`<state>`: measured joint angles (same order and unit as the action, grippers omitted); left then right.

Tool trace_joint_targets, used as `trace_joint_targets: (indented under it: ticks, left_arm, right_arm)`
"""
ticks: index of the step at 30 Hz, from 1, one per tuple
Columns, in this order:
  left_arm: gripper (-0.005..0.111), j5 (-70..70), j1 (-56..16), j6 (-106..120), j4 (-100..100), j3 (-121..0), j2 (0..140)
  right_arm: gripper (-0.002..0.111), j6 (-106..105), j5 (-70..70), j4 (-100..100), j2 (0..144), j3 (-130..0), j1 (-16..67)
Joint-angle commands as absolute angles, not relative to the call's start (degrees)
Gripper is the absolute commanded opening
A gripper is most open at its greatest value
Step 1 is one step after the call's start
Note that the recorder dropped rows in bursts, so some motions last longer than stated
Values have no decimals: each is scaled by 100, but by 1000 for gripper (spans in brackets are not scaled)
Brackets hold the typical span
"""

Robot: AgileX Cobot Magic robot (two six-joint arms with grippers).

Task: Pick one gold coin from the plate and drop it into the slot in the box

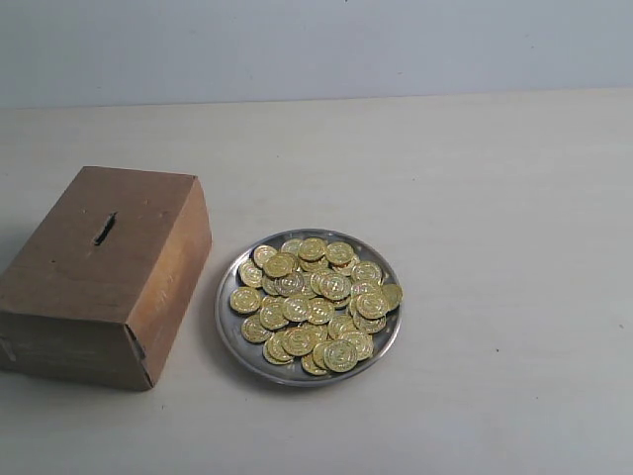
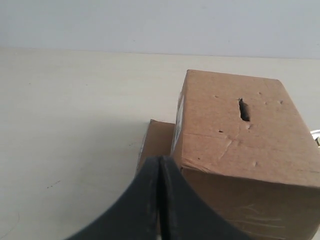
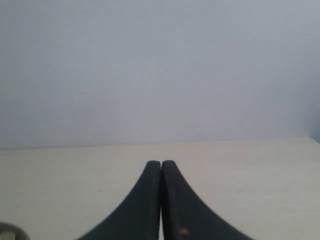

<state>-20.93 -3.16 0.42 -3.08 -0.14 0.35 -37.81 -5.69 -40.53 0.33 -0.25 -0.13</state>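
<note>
Beside the box (image 1: 99,272), just off its right-hand face in the exterior view, sits the plate (image 1: 222,319), with a narrow strip of table (image 1: 475,198) between the two. The gold coins (image 1: 316,302) are heaped in it, overlapping one another and covering nearly the whole dish. One coin on the side away from the box rides up on the rim.

The box stands on the table with its plain top face up. The slot (image 1: 104,229) is cut into that top, nearer the far edge than the near one (a short dark slit, a little ragged at the ends).

My left pincer (image 2: 159,165) is clenched. Its two dark fingers (image 2: 142,200) press flat together along their whole length, with nothing between them. Through that wrist camera the tips line up with a near top corner of the box (image 2: 235,130), though I cannot tell whether they touch the cardboard. The slot (image 2: 243,110) shows plainly on the top beyond them, and a brown flap (image 2: 157,135) lies flat on the table at the foot of the box.

My right pincer (image 3: 161,167) is clenched too, and it grasps nothing. It points across bare table toward the pale wall (image 3: 160,70). A grey sliver at the corner of that view is too small for me to name.
</note>
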Motion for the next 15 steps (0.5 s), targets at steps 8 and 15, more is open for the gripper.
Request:
trace_joint_targets:
  ticks: [8,15]
  left_arm:
    - [0,-2020,-354,0,-288,0,0]
    - [0,-2020,-354,0,-288,0,0]
  right_arm:
    - [0,-4584,-1621,-4388,0,0,-32]
    - [0,-1873,-1626,-2245,0,0,-43]
